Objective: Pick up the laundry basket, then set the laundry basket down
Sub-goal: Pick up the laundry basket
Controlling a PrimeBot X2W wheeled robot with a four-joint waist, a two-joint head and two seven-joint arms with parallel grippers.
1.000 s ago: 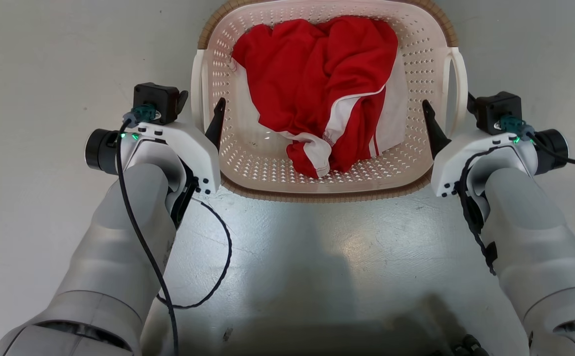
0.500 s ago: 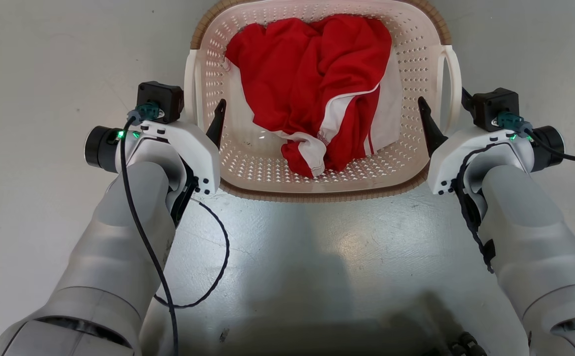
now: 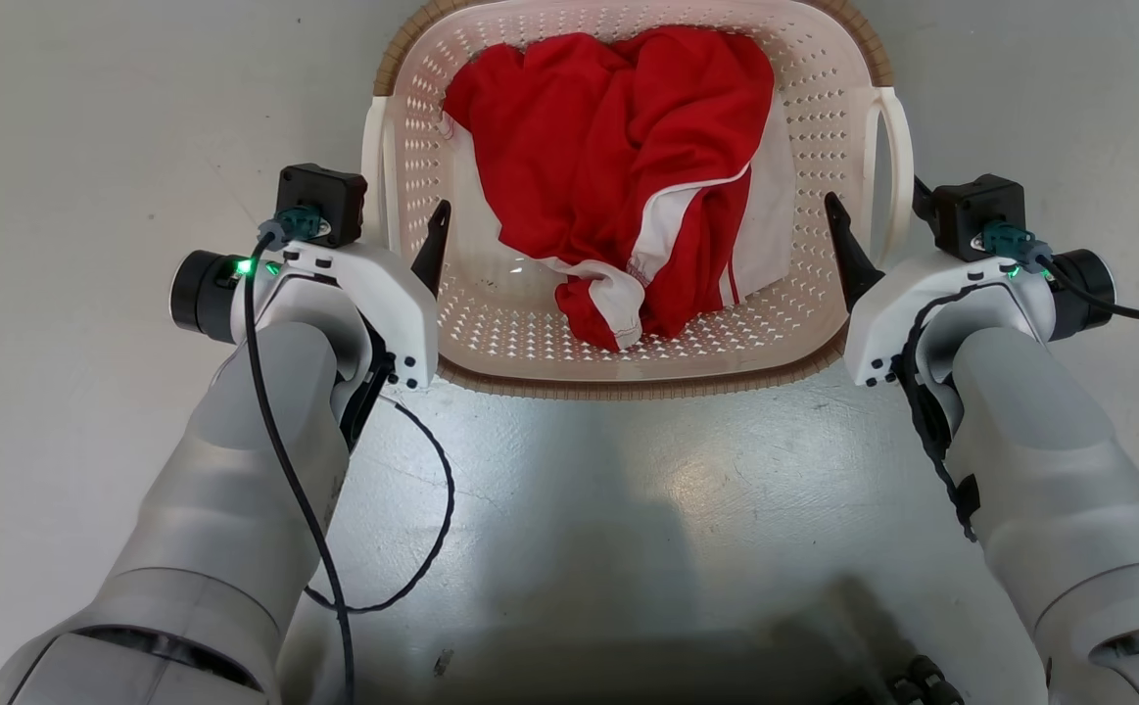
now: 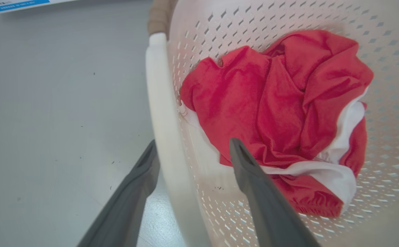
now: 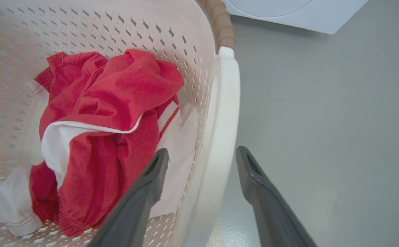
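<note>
The left gripper [image 4: 192, 145] straddles the left handle of the laundry basket [image 3: 491, 323], fingers apart. The basket, between both arms and holding a red garment [image 3: 618, 147], sits slightly further left than before. The right gripper [image 5: 202, 152] straddles the right handle, also apart. The right wrist view adds a white appliance [image 5: 288, 10] beyond.

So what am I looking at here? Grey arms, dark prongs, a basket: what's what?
It is a two-armed robot. One picture comes from a camera on its head, looking down; the other two come from cameras on its wrists, looking along the fingers. On the grey floor stands a laundry basket holding red and white clothes. The left gripper and the right gripper each straddle one side of it, one finger inside, one outside. Both are open, so nothing is held.
</note>
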